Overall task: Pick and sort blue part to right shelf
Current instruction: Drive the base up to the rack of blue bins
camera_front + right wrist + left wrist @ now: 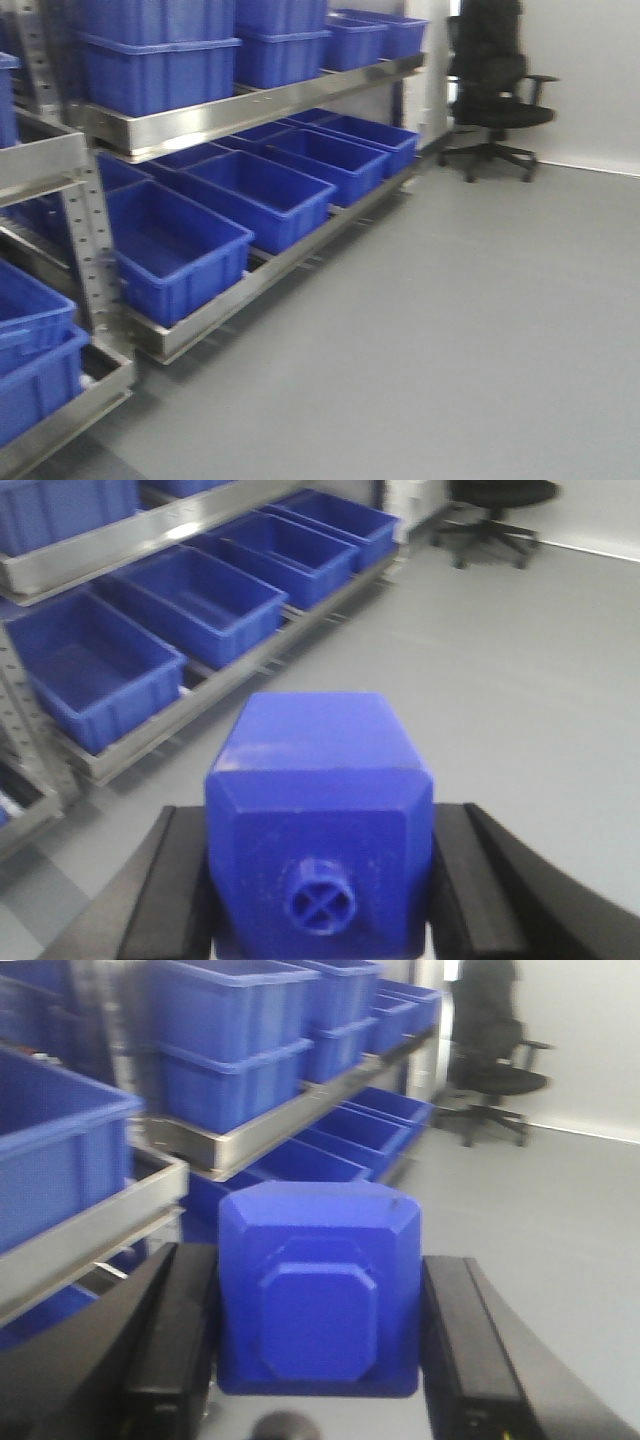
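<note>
clamping a flat-sided blue part (318,1260), bevelled base showing, in my left pincer (318,1300); my right pincer (320,880) grips a second blue part (318,750), round cap showing.

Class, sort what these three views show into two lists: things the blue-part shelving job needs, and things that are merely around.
Job in hand:
first blue part, gripped by left tool
second blue part, gripped by right tool
left shelf with its blue bins

Just around:
black office chair
grey floor
</note>
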You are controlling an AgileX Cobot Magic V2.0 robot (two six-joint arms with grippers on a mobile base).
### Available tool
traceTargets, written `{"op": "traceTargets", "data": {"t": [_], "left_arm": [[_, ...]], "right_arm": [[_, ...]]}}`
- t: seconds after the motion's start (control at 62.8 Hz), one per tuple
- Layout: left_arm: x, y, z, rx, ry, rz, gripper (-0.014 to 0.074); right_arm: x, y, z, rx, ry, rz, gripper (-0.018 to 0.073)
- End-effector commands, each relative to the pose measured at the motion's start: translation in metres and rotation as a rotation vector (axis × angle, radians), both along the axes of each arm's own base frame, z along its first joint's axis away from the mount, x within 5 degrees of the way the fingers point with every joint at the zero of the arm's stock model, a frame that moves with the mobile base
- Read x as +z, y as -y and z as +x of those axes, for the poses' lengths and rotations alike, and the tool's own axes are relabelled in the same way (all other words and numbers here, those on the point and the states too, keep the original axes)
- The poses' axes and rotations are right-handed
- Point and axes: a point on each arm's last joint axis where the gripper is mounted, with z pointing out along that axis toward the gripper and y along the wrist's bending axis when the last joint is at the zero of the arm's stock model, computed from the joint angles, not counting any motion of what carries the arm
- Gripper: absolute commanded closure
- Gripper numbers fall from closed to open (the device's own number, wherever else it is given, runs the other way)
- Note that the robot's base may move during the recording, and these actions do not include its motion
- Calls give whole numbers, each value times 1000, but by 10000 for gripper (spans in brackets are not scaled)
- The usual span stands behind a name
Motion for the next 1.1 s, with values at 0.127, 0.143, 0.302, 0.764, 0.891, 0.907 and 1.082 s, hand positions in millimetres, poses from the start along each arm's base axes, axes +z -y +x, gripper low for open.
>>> {"op": "traceTargets", "data": {"t": [0.127, 0.143, 0.302, 0.764, 0.891, 0.907, 1.082], "left_arm": [[19, -1, -1, 10, 120, -16, 281], [19, -1, -1, 10, 120, -16, 281], [19, -1, -1, 10, 120, -16, 281], [19, -1, -1, 10, 120, -16, 281], [19, -1, -1, 10, 120, -16, 281], [19, -1, -1, 10, 120, -16, 281], [19, -1, -1, 10, 120, -16, 281]], "right_arm": [[17, 1, 0, -5, 116, -8, 201], [17, 1, 0, -5, 116, -8, 201], [17, 1, 0, -5, 116, -8, 201], [17, 1, 0, -5, 116, -8, 201], [17, 1, 0, -5, 116, -8, 201], [17, 1, 0, -5, 116, -8, 201], [17, 1, 0, -5, 116, -8, 201]]}}
